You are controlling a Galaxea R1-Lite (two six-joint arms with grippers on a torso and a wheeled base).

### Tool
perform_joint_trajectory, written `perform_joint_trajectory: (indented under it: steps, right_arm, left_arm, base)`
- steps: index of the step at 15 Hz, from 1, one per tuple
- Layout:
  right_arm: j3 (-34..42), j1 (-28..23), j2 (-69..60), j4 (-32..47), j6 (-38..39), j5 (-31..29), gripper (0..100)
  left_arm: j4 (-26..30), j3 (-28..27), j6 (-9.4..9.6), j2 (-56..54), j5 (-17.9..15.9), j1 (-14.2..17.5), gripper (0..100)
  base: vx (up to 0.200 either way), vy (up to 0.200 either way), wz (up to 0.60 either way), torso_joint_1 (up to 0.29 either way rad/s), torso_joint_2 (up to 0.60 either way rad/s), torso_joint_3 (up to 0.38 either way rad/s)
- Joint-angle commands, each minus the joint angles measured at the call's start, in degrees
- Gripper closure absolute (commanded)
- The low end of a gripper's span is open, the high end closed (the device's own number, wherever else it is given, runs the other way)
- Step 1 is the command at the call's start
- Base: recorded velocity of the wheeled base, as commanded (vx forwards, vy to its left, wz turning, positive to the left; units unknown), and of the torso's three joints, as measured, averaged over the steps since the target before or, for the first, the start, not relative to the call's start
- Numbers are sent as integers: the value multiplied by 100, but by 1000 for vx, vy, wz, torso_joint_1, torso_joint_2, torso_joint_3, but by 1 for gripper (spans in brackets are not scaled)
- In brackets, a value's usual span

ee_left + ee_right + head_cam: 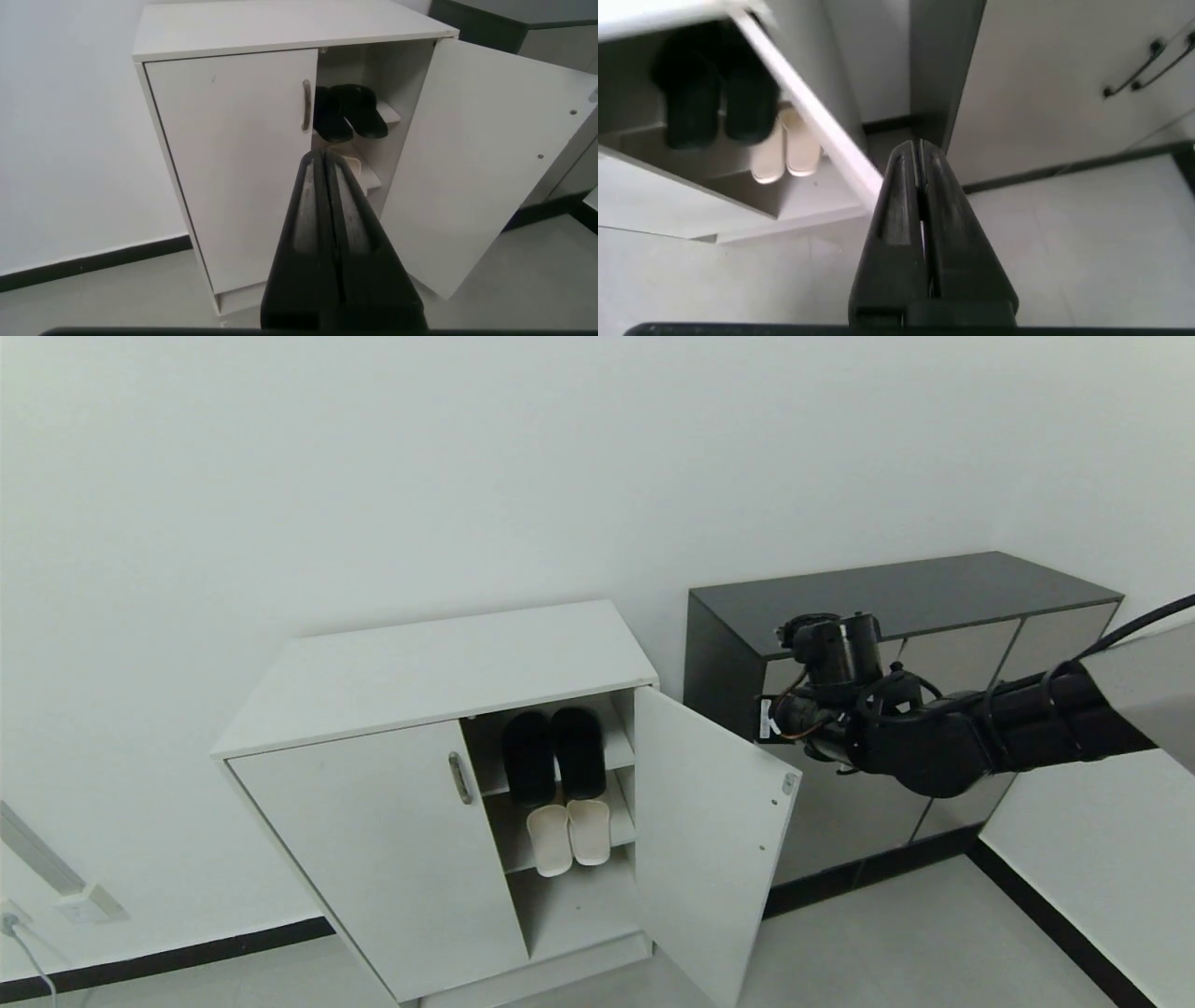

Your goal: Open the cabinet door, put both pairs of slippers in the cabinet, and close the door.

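Inside the white cabinet (pixel 439 667), past its open door (pixel 709 821), sat two pairs: black slippers (pixel 528 756) above white slippers (pixel 549 840). Before it, the left gripper (pixel 322 159) and the right gripper (pixel 920 149) hung clenched and empty; one dark sideboard (pixel 896 593) stood beside it.

1. I take this for a room in a home, a hallway or entry corner as far as I can tell.
2. A low white cabinet (pixel 439 672) stands against the wall (pixel 467 476) with one door (pixel 709 831) swung open. Black slippers (pixel 554 751) sit on an upper shelf and white slippers (pixel 568 835) on the one below — plain household shoe storage.
3. Just beside it stands a dark sideboard (pixel 896 593) with glossy grey fronts, which is living-room furniture to my eye.
4. The wall is bare white with a black skirting (pixel 187 961) along its foot, and the floor (pixel 887 933) is pale tile.
5. Low on the wall to my left sits a white socket (pixel 89 903), with a cable (pixel 28 961) hanging near it — ordinary house wiring.
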Motion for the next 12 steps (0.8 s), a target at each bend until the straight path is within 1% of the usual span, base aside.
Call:
perform_joint_trajectory:
  steps: [1, 9, 12]
  right_arm:
    - [-86, -115, 348, -8, 36, 84, 100]
    - [-69, -97, 515, 0, 45, 111, 100]
    - [-16, -9, 515, -8, 53, 111, 100]
  left_arm:
    - [-1, 1, -2, 7, 2, 1, 100]
    - [-1, 1, -2, 7, -7, 1, 100]
    - [-1, 1, -2, 7, -7, 1, 100]
  base:
    - [0, 0, 0, 0, 0, 0]
    - [0, 0, 0, 0, 0, 0]
    - [0, 0, 0, 0, 0, 0]
